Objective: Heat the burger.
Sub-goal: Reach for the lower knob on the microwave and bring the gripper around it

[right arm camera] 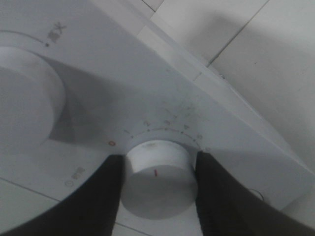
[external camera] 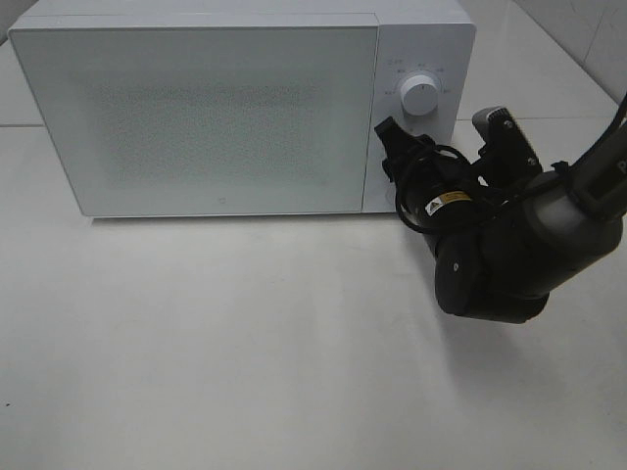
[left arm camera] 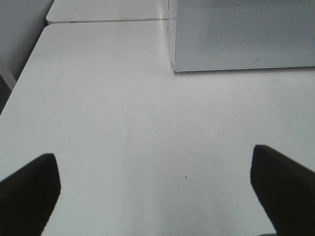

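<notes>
You are at the timer step: your right gripper (right arm camera: 160, 160) clasps the lower dial (right arm camera: 157, 189) of the closed microwave (external camera: 196, 108). Next, I judge, comes a steady turn. Your left gripper (left arm camera: 157, 196) gapes wide over the table (left arm camera: 123, 123). The burger shows nowhere. Only the right wrist view shows the dial; from above, the arm hides it.

I am looking down from high with the microwave (external camera: 196, 108) at eleven o'clock, while my left wrist camera is facing its door (left arm camera: 246, 34) low across the table (left arm camera: 123, 123) and the right one is sitting close on its dial (right arm camera: 158, 179).
</notes>
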Controlling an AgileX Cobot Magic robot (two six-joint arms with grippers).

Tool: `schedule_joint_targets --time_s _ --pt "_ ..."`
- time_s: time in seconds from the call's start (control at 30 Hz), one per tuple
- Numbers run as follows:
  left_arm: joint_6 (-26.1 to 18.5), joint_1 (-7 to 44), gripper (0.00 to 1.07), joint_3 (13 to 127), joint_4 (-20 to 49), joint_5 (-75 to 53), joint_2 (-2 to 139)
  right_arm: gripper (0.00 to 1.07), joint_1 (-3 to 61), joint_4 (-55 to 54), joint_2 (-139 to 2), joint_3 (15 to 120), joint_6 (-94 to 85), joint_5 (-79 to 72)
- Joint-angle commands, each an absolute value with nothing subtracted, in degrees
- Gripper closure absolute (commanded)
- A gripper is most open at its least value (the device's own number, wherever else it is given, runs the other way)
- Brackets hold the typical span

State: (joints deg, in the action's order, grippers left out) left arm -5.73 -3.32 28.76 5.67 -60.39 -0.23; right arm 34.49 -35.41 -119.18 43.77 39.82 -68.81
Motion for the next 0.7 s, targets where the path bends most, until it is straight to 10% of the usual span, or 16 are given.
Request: schedule_joint_targets --time_s 0.03,0.7 --pt "-5.33 -2.86 0.06 28.59 5.50 -59.53 -1.55 1.03 34.66 -30.42 -118.60 44.35 44.35 -77.81" --pt "-5.33 -2.86 0.06 28.59 5.50 -59.53 -1.55 1.06 34.66 -31.46 -118.60 44.35 72.19 -77.81"
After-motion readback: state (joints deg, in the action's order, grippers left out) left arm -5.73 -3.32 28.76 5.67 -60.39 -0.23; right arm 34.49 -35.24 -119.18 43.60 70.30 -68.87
